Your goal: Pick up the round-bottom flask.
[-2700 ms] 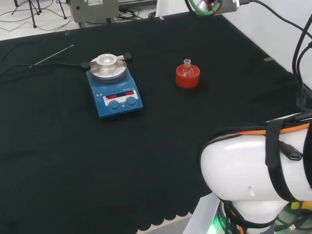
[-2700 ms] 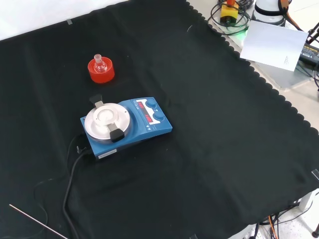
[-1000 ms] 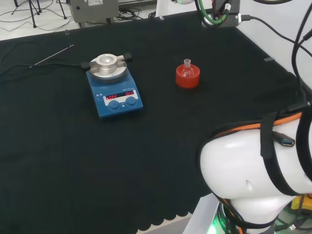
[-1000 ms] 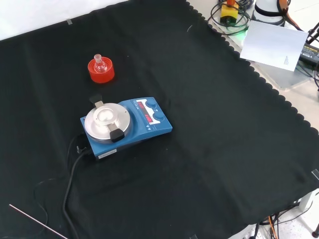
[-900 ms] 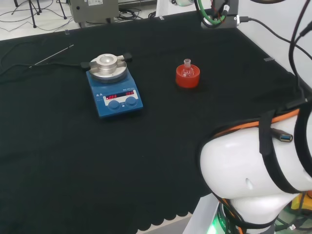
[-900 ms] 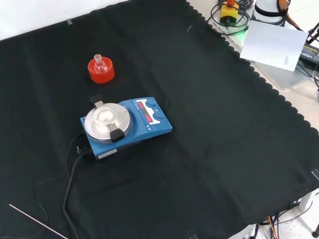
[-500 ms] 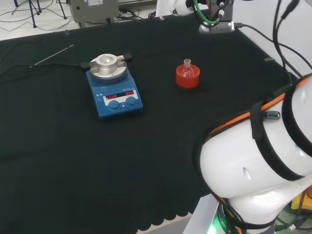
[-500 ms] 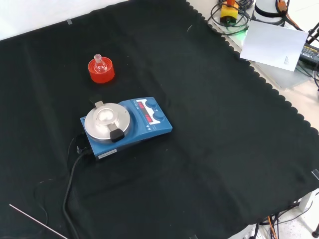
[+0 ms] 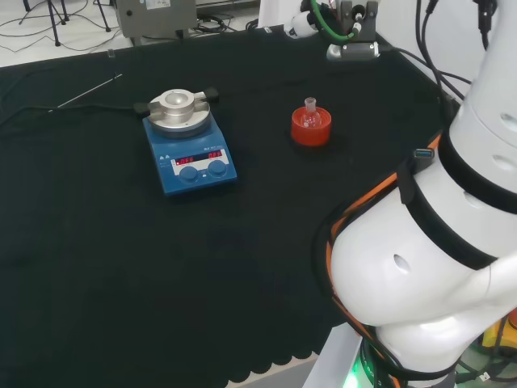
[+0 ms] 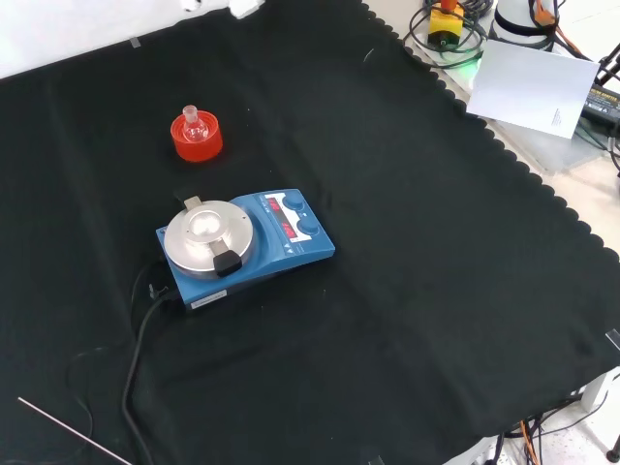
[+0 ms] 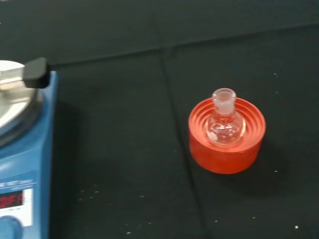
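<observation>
A small clear round-bottom flask (image 9: 310, 115) stands upright in a red ribbed stand (image 9: 311, 132) on the black cloth, right of centre in the head view. The front view has the flask (image 10: 195, 127) and its stand (image 10: 198, 146) at the upper left. Close up in the wrist view, the flask (image 11: 225, 122) sits in the stand (image 11: 227, 155) with its short neck up, and nothing touches it. A white bit of the hand (image 10: 244, 7) pokes in at the front view's top edge, above and apart from the flask. The arm's wrist end (image 9: 351, 36) hangs beyond the flask in the head view.
A blue hotplate stirrer (image 9: 191, 153) with a round metal top stands left of the flask in the head view, its cable (image 10: 136, 358) trailing off. A thin metal rod (image 9: 85, 91) lies at the far left. The cloth's scalloped edge (image 10: 504, 155) borders a white sheet (image 10: 533, 82).
The arm's big links have swung up at the head view's right, and the wrist end has come lower and leftward towards the flask. A white bit has entered the front view's top. Flask unmoved.
</observation>
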### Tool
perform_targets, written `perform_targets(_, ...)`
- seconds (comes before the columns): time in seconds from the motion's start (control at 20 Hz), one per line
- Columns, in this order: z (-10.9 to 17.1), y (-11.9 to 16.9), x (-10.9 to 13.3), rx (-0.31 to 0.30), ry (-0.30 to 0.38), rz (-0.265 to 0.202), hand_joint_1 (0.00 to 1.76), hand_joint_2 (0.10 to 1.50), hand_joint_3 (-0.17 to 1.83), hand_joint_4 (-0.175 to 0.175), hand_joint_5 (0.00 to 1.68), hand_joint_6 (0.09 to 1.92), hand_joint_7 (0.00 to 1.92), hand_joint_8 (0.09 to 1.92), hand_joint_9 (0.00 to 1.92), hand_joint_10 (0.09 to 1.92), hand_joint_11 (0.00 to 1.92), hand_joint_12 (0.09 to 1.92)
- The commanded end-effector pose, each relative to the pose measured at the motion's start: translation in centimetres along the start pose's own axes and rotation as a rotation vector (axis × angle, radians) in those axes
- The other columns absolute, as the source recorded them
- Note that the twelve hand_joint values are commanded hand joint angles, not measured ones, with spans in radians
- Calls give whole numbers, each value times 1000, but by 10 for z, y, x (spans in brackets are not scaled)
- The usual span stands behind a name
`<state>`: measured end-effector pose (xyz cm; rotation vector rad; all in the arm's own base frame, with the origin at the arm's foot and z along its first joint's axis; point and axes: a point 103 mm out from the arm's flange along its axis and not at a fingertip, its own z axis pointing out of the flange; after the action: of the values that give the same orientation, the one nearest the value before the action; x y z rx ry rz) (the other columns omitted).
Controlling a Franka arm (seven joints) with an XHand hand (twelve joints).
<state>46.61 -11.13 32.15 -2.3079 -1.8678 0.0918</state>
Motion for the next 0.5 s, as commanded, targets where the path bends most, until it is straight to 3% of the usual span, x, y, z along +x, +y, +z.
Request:
perform_targets(0.05, 33, 58, -17, 16, 16, 23, 345, 1201, 227, -9, 459, 87, 207, 504, 256, 610, 0, 1210)
perform_targets(0.5, 59, 83, -30, 1, 44, 25, 410, 1180, 227, -13, 470, 87, 212, 513, 263, 614, 0, 1216)
